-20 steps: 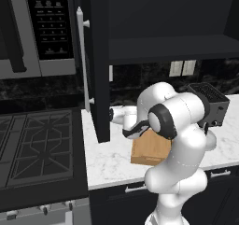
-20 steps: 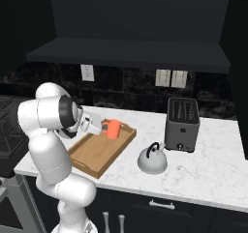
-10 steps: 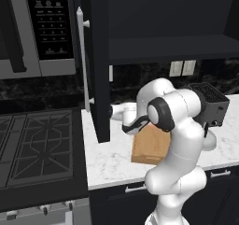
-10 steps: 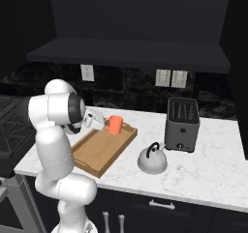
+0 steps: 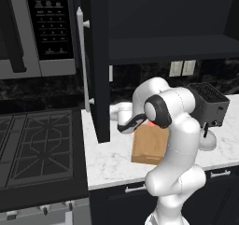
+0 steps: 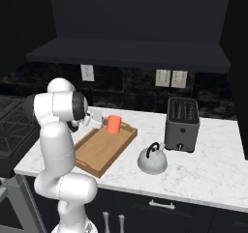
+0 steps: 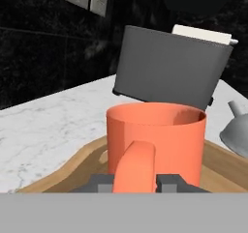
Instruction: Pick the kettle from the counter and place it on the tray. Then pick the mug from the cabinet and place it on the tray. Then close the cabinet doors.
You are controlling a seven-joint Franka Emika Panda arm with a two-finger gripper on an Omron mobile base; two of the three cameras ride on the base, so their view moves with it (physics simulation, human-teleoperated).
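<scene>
Mug (image 6: pixel 114 123) sits on the tray (image 6: pixel 97 162), fingers (image 7: pixel 101 182) narrowly flanking its handle; kettle (image 6: pixel 152 159) waits on the counter (image 6: pixel 203 169); cabinet door (image 5: pixel 95 65) hangs open.

A dark boxy toaster (image 6: pixel 181 124) stands upright toward the right, close to the black backsplash (image 6: pixel 131 89); in the hand view it rises in the background, with a pale strip along its top edge. On the wall behind there are two white outlet plates: a single one (image 6: pixel 87 72) at the left and a double one (image 6: pixel 171 78) above the toaster. At the far left is a black gas stove (image 5: pixel 37 149) with its grates (no pot on them). Above it hangs a silver-and-black microwave (image 5: pixel 35 30) with a button panel.
</scene>
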